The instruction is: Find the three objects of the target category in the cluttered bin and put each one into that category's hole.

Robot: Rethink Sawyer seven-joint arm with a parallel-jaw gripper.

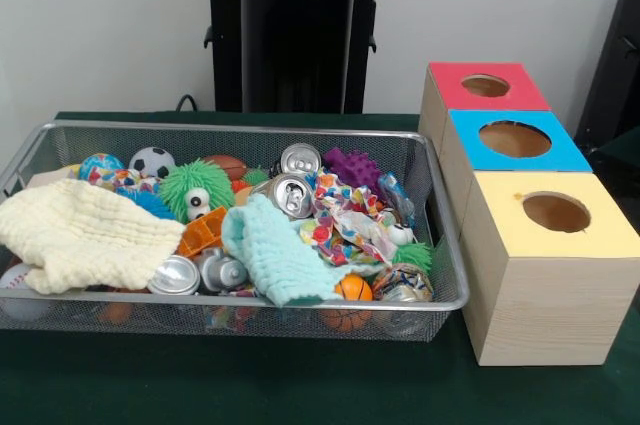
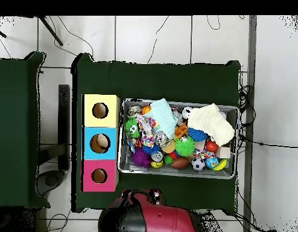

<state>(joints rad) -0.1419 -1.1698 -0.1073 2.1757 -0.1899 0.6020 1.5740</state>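
The bin (image 1: 240, 129) is a silver wire mesh basket on the green table, full of clutter; it also shows in the overhead view (image 2: 175, 173). In it lie crushed silver cans (image 1: 292, 193), a soccer ball (image 1: 152, 161), a small basketball (image 1: 352, 290), a brown football (image 1: 228, 165), a green fuzzy toy with eyes (image 1: 197, 188), a purple spiky ball (image 1: 352, 167), a pale yellow cloth (image 1: 80, 235) and a mint cloth (image 1: 275, 255). Three wooden boxes, each with a round hole, stand beside the bin: red top (image 1: 450, 95), blue top (image 1: 470, 150), yellow top (image 1: 500, 230). The open gripper's fingers show at the top of the front view.
The robot's black pedestal (image 1: 295, 35) stands behind the table; its red base (image 2: 151, 214) shows at the bottom of the overhead view. The boxes line up along the bin's short side (image 2: 85, 143). A second green table (image 2: 15, 121) stands apart at the left.
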